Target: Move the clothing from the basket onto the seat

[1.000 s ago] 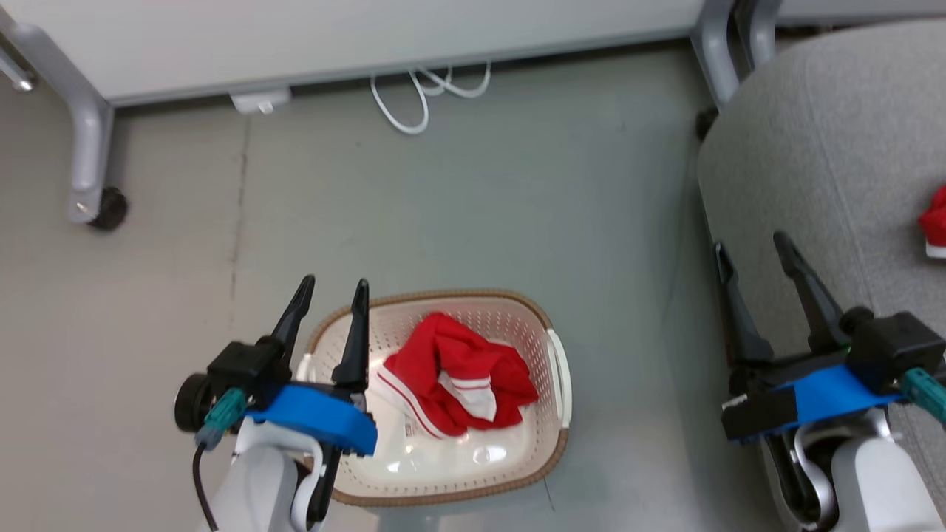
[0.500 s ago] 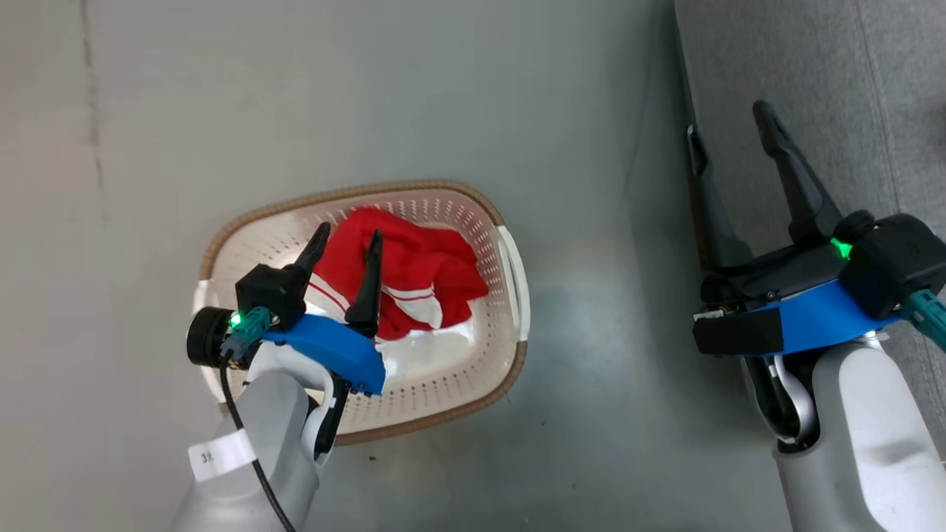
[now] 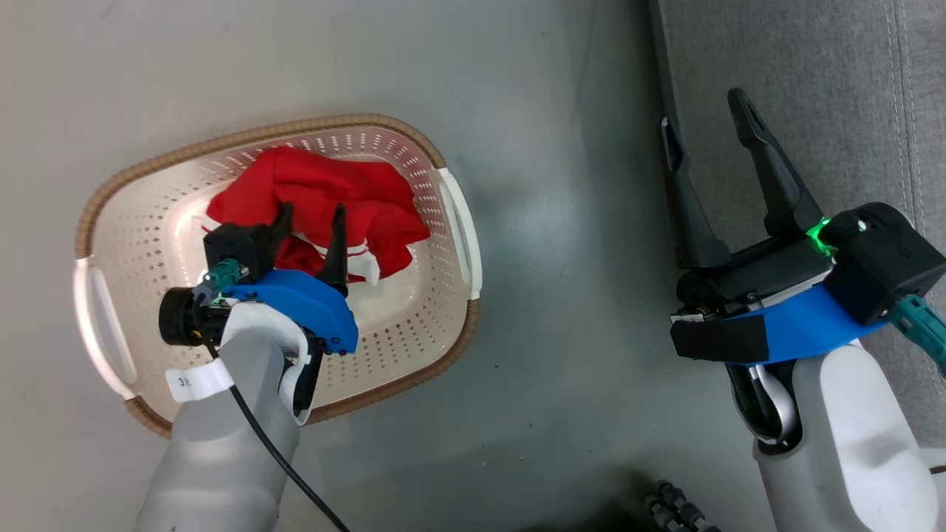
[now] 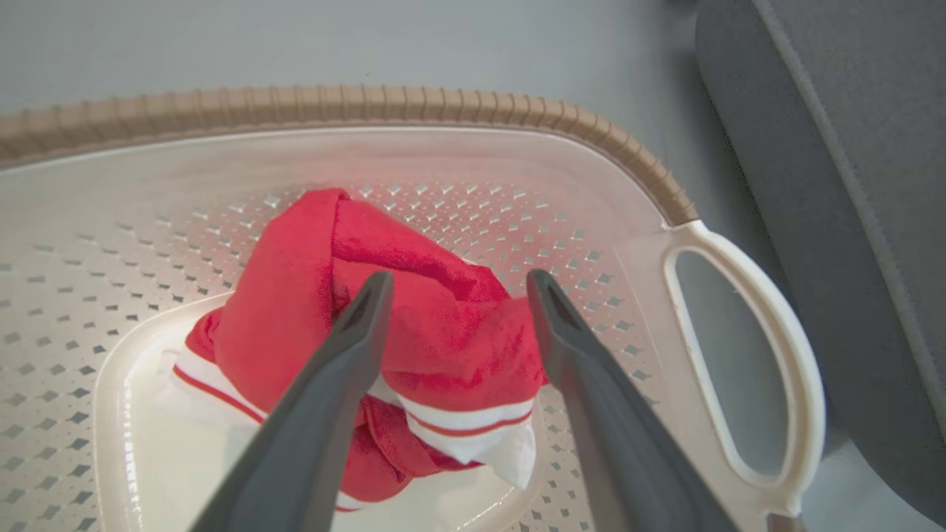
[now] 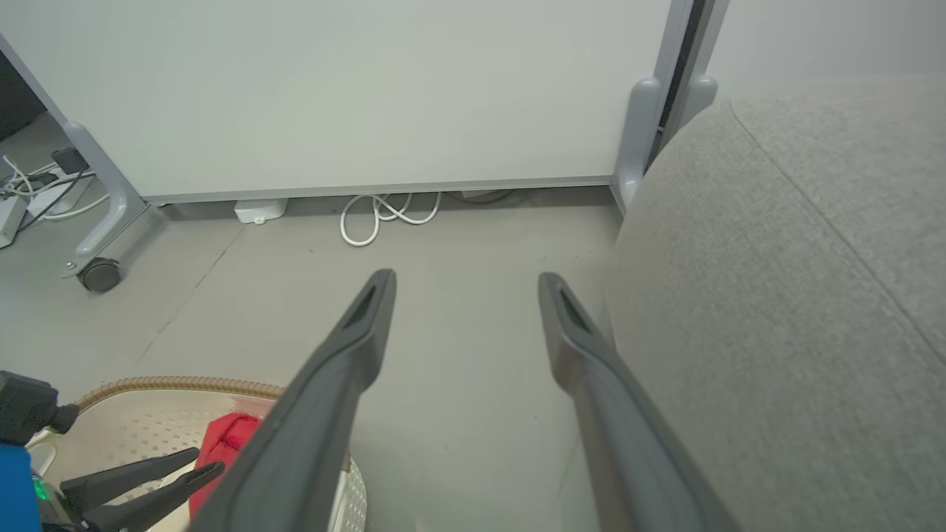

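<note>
Left pincer spread wide over the clothing in the basket.
The red clothing with white stripe trim lies bunched on the basket's bottom, toward its far rim. The left pincer's two fingers point down at the heap with its top fold between them; whether they touch it cannot be told. The right pincer is wide and empty, above the floor at the edge of the grey seat. The basket stands on the floor near that seat.
</note>
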{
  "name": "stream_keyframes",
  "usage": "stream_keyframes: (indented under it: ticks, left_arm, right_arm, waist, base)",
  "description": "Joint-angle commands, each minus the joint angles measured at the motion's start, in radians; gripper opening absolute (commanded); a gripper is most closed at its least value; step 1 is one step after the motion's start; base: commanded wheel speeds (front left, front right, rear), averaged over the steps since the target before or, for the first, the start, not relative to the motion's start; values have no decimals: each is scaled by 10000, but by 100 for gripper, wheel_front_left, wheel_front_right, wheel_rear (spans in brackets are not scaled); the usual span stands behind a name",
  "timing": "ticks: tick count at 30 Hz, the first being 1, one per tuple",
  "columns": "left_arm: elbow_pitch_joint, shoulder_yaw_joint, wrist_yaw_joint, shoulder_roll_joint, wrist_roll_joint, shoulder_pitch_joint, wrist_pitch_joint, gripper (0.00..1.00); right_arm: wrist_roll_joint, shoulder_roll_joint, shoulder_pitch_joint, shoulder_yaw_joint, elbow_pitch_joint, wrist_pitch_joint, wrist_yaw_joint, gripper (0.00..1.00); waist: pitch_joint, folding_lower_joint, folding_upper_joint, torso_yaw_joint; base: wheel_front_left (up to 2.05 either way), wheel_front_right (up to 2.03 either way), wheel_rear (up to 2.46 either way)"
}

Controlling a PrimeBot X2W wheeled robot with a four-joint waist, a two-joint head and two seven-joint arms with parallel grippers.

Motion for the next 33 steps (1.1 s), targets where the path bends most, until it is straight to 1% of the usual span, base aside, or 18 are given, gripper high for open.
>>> stream_keyframes:
  ticks: [1, 4, 9, 13, 16, 22, 23, 24, 25, 33]
  left_arm:
    - [292, 142, 138, 61, -82, -315, -28, 100]
    - [603, 287, 179, 42, -170, -490, -26, 100]
    - [1286, 649, 381, 28, -420, -758, -28, 100]
    - [1825, 849, 828, 13, -547, -991, -26, 100]
    - [2262, 1056, 1048, -18, -765, -1110, -26, 100]
    - [2834, 1018, 912, -84, -1031, -1421, 68, 100]
    - [2895, 1000, 886, -94, -1048, -1451, 125, 87]
    - [2930, 982, 882, -102, -1050, -1485, 143, 40]
    - [2958, 952, 859, -105, -1050, -1512, 171, 0]
    - [3173, 745, 723, -116, -1079, -1548, 225, 0]
  right_arm:
    - [78, 41, -246, 79, -35, -98, 1, 100]
    - [108, 44, -238, 134, -27, -157, 1, 100]
    - [158, 47, -216, 190, -2, -246, 1, 100]
    - [252, 48, -211, 237, 3, -290, 1, 100]
    - [282, 47, -239, 301, 7, -312, 1, 100]
    - [355, 48, -312, 414, 46, -374, 1, 100]
    - [366, 48, -335, 426, 63, -392, 1, 100]
    - [363, 48, -360, 437, 76, -414, 1, 100]
    - [383, 49, -374, 449, 98, -415, 1, 100]
    - [455, 49, -412, 476, 274, -508, 1, 100]
  waist:
    - [321, -2, 0, -275]
    - [452, -2, 0, -368]
    - [677, -2, 0, -517]
    - [831, -2, 0, -553]
    - [927, -2, 0, -576]
    - [1124, -2, 0, -627]
    - [1146, -2, 0, -634]
    - [1160, -2, 0, -642]
    - [1163, -2, 0, -650]
    - [1071, -2, 0, -700]
  base:
    - [0, 0, 0]
    - [0, 0, 0]
    - [0, 0, 0]
    - [0, 0, 0]
    - [0, 0, 0]
    - [0, 0, 0]
    - [0, 0, 0]
    - [0, 0, 0]
    - [0, 0, 0]
    - [0, 0, 0]
